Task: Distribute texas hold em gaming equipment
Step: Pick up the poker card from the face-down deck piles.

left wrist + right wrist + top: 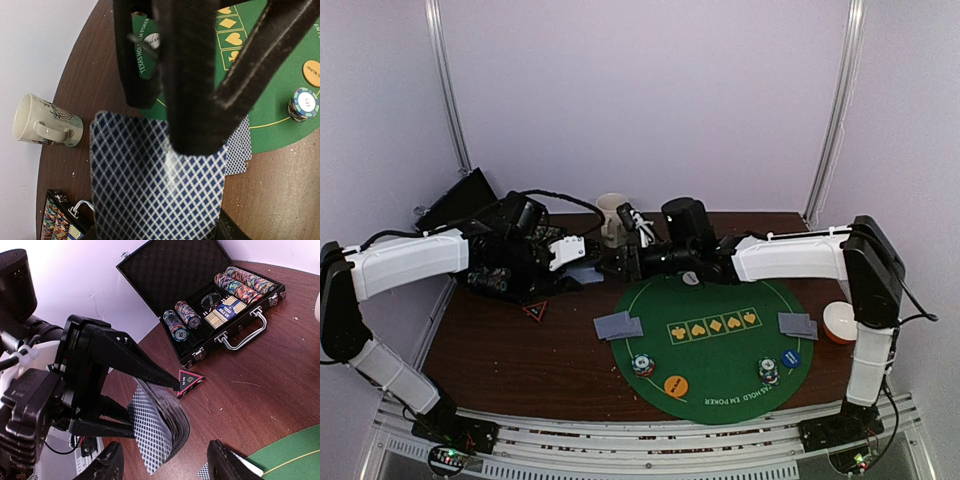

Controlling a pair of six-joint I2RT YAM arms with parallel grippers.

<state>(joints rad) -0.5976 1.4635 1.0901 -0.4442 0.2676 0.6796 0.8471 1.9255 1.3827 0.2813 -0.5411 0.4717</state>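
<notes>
My left gripper [582, 262] is shut on a bent deck of blue-backed playing cards [161, 426], held above the brown table left of the green mat [705, 400]. In the left wrist view the deck [155, 185] fills the lower half. My right gripper [165, 467] faces it, open, its fingers [107, 465] standing on either side of the deck's free end without touching it. Small card piles [618, 325] [798, 325] lie at the mat's left and right edges. Striped chip stacks [642, 365] [769, 371], an orange disc [676, 384] and a blue disc [791, 358] lie on the mat's near side.
An open black chip case [210, 305] lies at the back left, below my left arm. A red-edged triangle marker [190, 381] lies beside it. A beige mug [612, 215] stands behind the grippers, and a bowl [840, 322] sits at the mat's right.
</notes>
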